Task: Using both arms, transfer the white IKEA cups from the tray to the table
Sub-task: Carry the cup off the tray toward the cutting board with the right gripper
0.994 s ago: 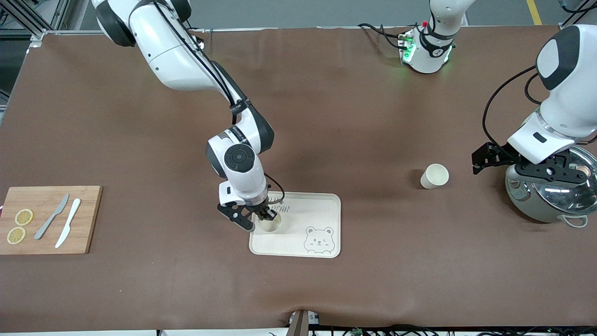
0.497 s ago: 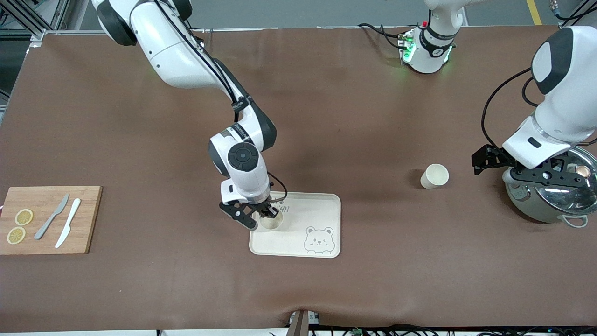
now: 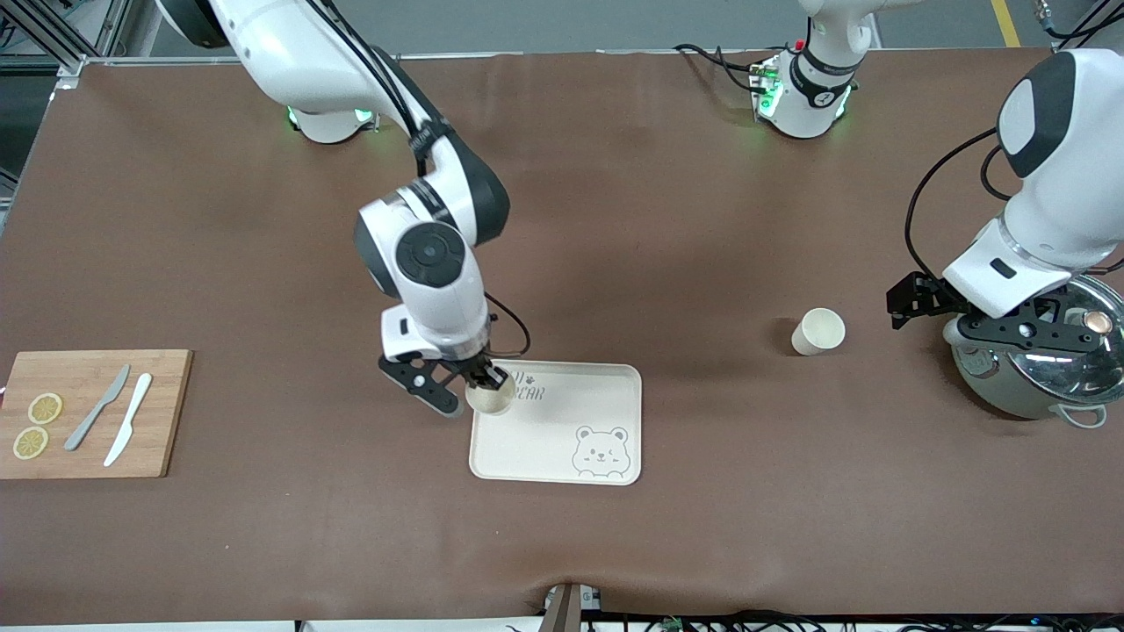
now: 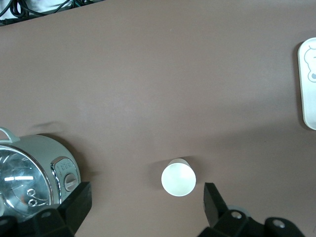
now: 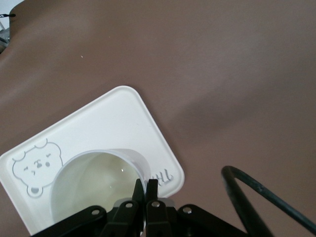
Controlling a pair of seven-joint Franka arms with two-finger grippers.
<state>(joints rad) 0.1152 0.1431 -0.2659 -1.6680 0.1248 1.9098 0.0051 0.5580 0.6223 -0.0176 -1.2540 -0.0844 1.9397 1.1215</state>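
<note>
A wide table covered in a brown mat (image 3: 667,219) fills the scene, with a strip of grey floor showing along the edge where the two arm bases stand. Near the edge closest to the front camera, about midway along, lies a cream tray (image 3: 580,456) with a bear drawing. At the right arm's end of the table sits a wooden cutting board (image 3: 167,412) carrying two lemon slices (image 3: 37,426), a grey knife (image 3: 97,407) and a white knife (image 3: 128,419). At the left arm's end stands a silver cooker (image 3: 1036,377) with a glass lid. Compared with half a second ago, the right arm has risen and drawn back toward its base, and the cup it holds, then low on the tray, now hangs over the tray's corner farthest from the front camera at the right arm's end. The right gripper (image 3: 486,380) is closed tight, its fingers (image 5: 151,190) pinching the rim of one white cup (image 3: 489,397), one finger inside the rim and one outside. The second white cup (image 3: 817,332) stands upright on the bare mat between the tray and the cooker, unchanged. The left gripper (image 4: 143,207) hovers above this cup, its jaws spread wide with nothing between them, and this arm has barely moved
</note>
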